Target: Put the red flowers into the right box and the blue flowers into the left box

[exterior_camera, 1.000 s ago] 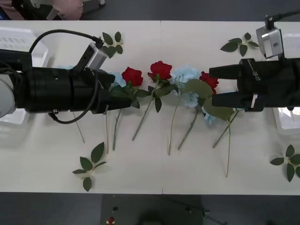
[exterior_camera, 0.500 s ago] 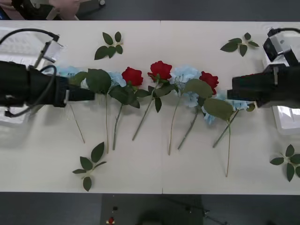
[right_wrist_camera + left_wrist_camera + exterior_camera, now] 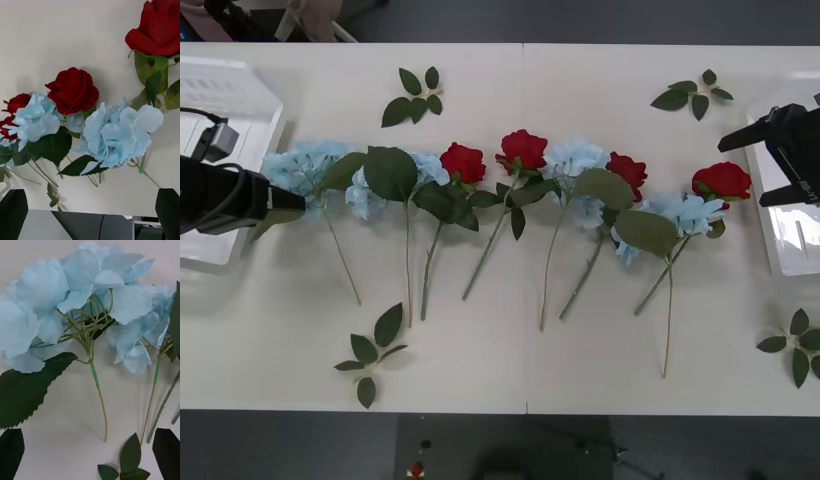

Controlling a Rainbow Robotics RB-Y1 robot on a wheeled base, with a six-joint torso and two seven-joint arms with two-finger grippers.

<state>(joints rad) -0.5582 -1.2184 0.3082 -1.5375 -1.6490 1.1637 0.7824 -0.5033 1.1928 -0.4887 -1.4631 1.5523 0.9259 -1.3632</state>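
Note:
Several red flowers and blue flowers lie in a row across the table, stems toward me. The rightmost red flower (image 3: 722, 180) lies just left of my right gripper (image 3: 743, 175), which is open and holds nothing. The right wrist view has several red blooms (image 3: 73, 90) (image 3: 157, 28) and blue clusters (image 3: 120, 135) beyond the open black fingers (image 3: 167, 210). My left gripper (image 3: 283, 204) is open beside the leftmost blue flower (image 3: 305, 165). That blue cluster (image 3: 56, 296) and its stem (image 3: 98, 397) lie ahead of the left fingers (image 3: 11, 450).
The left box (image 3: 225, 100) stands white at the table's left edge, behind my left arm. The right box (image 3: 790, 245) stands at the right edge under my right arm. Loose leaf sprigs (image 3: 412, 95) (image 3: 692, 92) (image 3: 370, 350) (image 3: 792, 345) lie around the row.
Both arms have drawn back from the middle of the row to the table's two sides, uncovering the end flowers. The flowers have not moved.

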